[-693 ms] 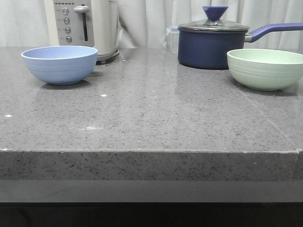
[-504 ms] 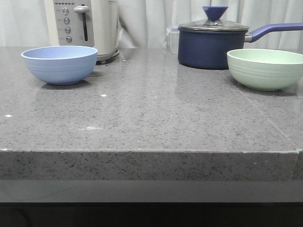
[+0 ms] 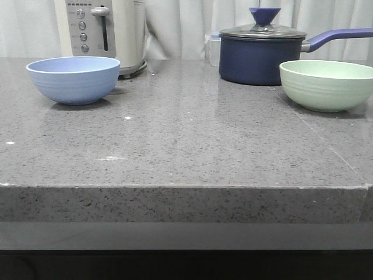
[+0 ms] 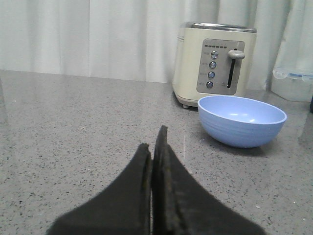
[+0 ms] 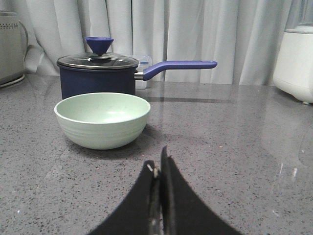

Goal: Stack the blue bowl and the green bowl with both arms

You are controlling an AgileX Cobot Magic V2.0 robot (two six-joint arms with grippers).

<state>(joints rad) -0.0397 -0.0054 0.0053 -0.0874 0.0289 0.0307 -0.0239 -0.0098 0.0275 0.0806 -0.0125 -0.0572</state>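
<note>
Start of the stacking task, with nothing yet done. The blue bowl (image 3: 73,79) stands upright and empty near the far left corner of the desk (image 3: 186,146), just in front of a cream toaster (image 3: 105,32). The green bowl (image 3: 327,84) stands upright and empty near the far right corner, just in front of a navy saucepan (image 3: 262,55) with a glass lid. The two bowls are well apart, with bare desk between them.

The left tool (image 4: 153,147) has its fingers pressed together and grips nothing; the blue bowl (image 4: 241,120) lies ahead of it and off to one side. The right tool (image 5: 158,169) is likewise closed and empty, with the green bowl (image 5: 102,119) ahead of it.

Judged from this layout, every step remains: opening both tools, reaching, grasping a bowl, and nesting one in the other.
</note>
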